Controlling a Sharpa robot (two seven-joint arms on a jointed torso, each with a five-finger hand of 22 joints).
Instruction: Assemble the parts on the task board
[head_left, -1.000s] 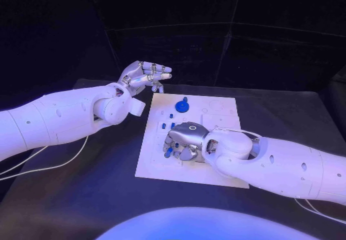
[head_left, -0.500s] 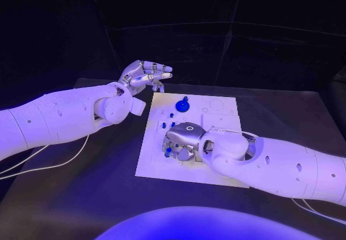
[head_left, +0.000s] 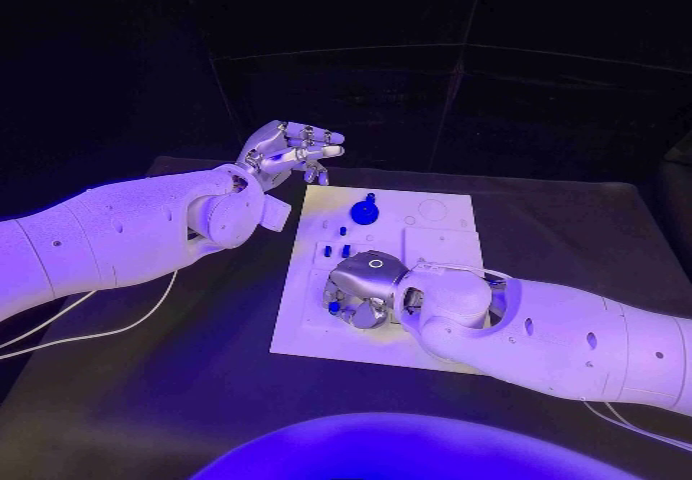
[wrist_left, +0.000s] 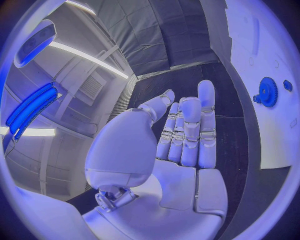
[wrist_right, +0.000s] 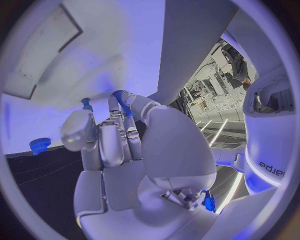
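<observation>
The white task board (head_left: 441, 243) lies in the middle of the black table. A blue gear (head_left: 366, 211) stands near its far edge, and small blue parts (head_left: 336, 250) stand in its left half. My right hand (head_left: 364, 288) hovers over the board's left middle, fingers curled over more blue parts (head_left: 335, 308). In the right wrist view a blue part (wrist_right: 123, 103) lies against the fingertips of my right hand (wrist_right: 115, 145); whether it is gripped is unclear. A blue peg (wrist_right: 85, 103) and the gear (wrist_right: 39, 145) stand beyond. My left hand (head_left: 293, 148) hovers past the board's far left corner, holding nothing, fingers stretched out (wrist_left: 187, 130).
A white cable (head_left: 101, 330) runs over the table under my left arm. The black tabletop (head_left: 577, 230) spreads to the right of the board. The left wrist view shows the gear (wrist_left: 267, 92) on the board's edge.
My right hand has slid a little toward the board's near left part and sunk lower over the blue parts. The left hand has stayed where it was.
</observation>
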